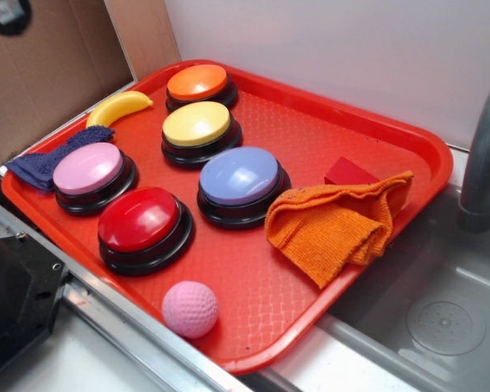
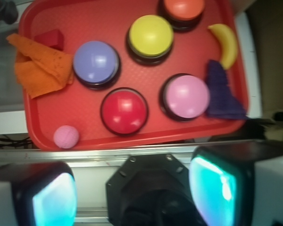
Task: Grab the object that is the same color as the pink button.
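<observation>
Up front on a red tray (image 1: 408,135), near its front rim: a small pink dimpled ball (image 1: 189,309), lying free and apart from everything else. Just behind it, a red button (image 1: 139,219) on a black base. Beside that, toward the tray's end by the cardboard, the pink button (image 1: 87,168), smooth-domed, matching the ball in color. Further back, a lavender-blue button (image 1: 239,175), a yellow button (image 1: 196,123) and an orange button (image 1: 197,82), each on its own black base. Tucked against the pink button's far side, a dark blue knitted cloth (image 1: 51,159), with a yellow toy banana (image 1: 118,107) lying at the rim beyond it. Toward the sink end, a crumpled orange cloth (image 1: 335,224), partly covering a red block (image 1: 349,172). Off the tray, a steel sink basin (image 1: 441,318) and a grey faucet (image 1: 483,155).

Seen from the wrist camera, gripper (image 2: 134,190) held back off the tray's near edge, fingers (image 2: 54,200) spread wide with nothing between them, well apart from the ball (image 2: 66,136), which sits in the tray's near corner.
</observation>
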Motion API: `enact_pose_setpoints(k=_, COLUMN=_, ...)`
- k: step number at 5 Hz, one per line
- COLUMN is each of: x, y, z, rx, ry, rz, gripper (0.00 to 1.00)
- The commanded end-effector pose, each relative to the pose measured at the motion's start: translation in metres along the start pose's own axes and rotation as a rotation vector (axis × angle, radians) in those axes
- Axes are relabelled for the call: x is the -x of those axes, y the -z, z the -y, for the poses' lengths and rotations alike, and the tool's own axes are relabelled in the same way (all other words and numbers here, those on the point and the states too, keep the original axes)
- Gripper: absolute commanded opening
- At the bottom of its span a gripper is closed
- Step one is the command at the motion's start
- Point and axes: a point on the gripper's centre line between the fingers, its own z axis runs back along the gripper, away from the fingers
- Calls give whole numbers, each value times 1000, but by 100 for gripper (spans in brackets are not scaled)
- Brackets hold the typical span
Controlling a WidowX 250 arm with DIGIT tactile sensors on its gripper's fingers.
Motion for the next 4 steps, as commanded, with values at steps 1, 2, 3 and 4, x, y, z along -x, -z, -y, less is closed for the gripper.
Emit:
enact_pose_setpoints(k=1, x=-3, y=47, z=29, rx=15, ry=-66, rz=34, gripper=100)
enact_pose_setpoints(k=2, x=-2, y=86, z=46, rx=-4, ry=-84, rz=13, gripper=100)
enact_pose_setpoints(k=3, x=-2, y=111, z=56, rx=32, ry=-90, rz=2, gripper=100)
enact_pose_setpoints(k=4, x=2, y=135, z=71, rx=-5, ry=-93, rz=15, gripper=100)
